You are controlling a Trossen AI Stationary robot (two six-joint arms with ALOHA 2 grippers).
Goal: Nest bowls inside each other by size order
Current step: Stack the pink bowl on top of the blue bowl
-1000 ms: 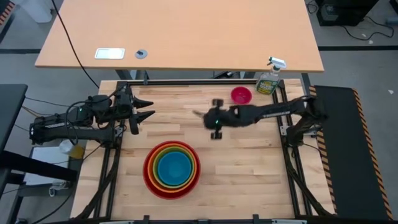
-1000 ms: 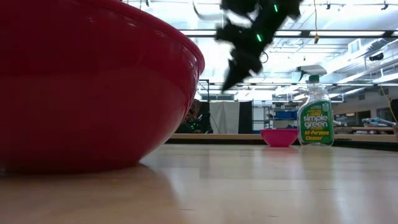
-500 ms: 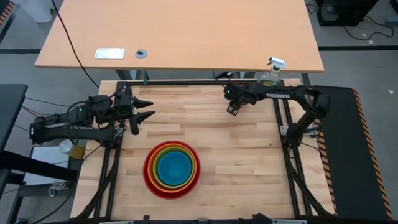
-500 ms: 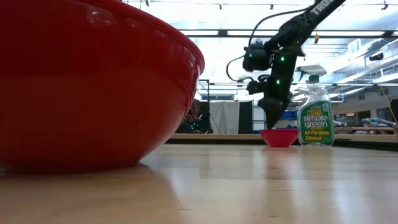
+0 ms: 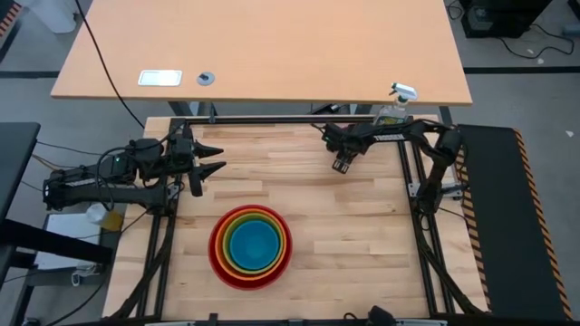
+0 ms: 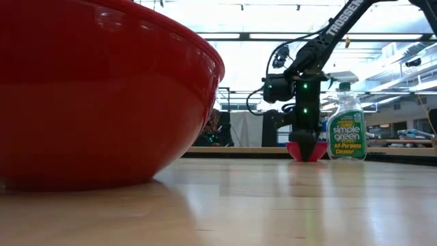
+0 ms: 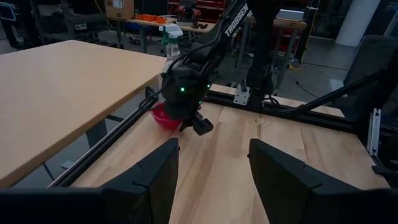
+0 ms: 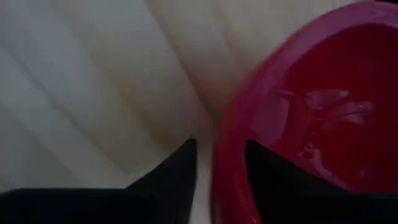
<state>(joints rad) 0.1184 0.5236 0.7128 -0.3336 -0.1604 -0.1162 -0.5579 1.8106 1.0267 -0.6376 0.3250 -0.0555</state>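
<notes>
The red bowl stands near the table's front with the orange, lime green and blue bowls nested in it; its wall fills the low view. The small magenta pink bowl stands on its base at the far right, and also shows in the left wrist view. My right gripper points down over it, open, with one finger on either side of the bowl's rim. My left gripper waits open at the left side. My right gripper comes at the pink bowl from above. One finger is inside the bowl and one is outside its rim. A strip of table shows between the outer finger and the rim. Whether the inner finger touches the wall I cannot tell. The bowl stands on the table.
A spray bottle with a green label stands just right of the pink bowl, at the table's far right corner. Bare wood lies between the pink bowl and the nested stack.
My right gripper has gone from the middle of the table toward the far right, tipped to point down, and come down over the pink bowl, its fingers now on either side of the rim. The bowls have not moved.
</notes>
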